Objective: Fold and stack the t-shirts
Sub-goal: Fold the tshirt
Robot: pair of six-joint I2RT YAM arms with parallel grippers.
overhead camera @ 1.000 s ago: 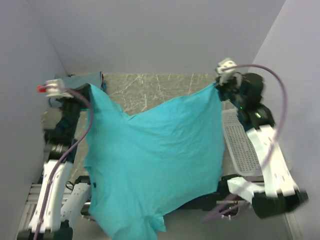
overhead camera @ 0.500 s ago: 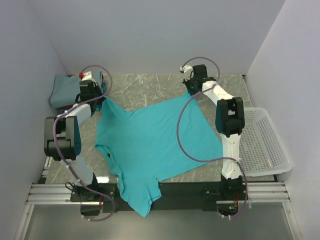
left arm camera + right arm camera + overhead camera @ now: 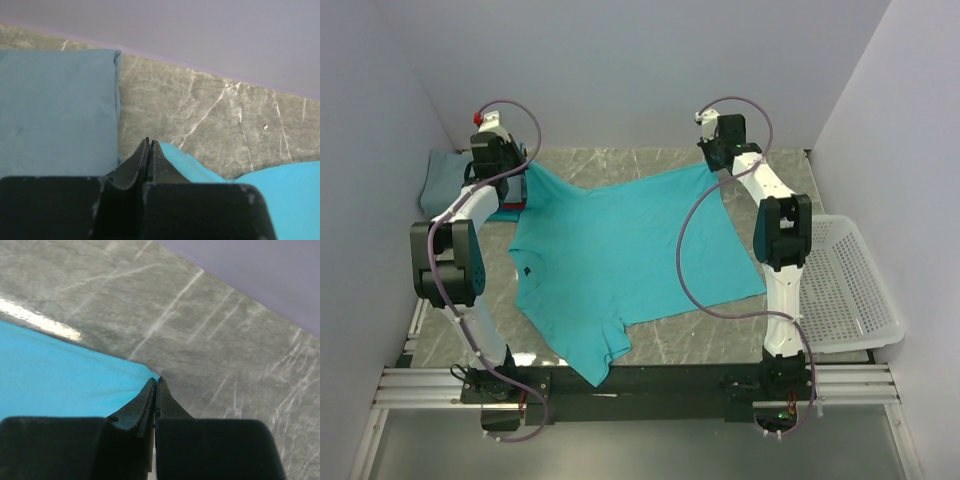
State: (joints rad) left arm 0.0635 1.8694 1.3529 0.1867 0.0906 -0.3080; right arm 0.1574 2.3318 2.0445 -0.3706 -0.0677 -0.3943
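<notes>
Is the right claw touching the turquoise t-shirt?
Touching. The right wrist view shows the right claw pinched shut on a corner of the bright turquoise cotton t-shirt.

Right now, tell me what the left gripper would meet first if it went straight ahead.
Likely the back wall, before the table; the folded grey-blue shirt lies beside that line, not in it. Depth is unclear.

White mesh basket [image 3: 850,290] at right table edge, grey marble tabletop [image 3: 620,165], pale lilac walls [image 3: 620,60]
</notes>
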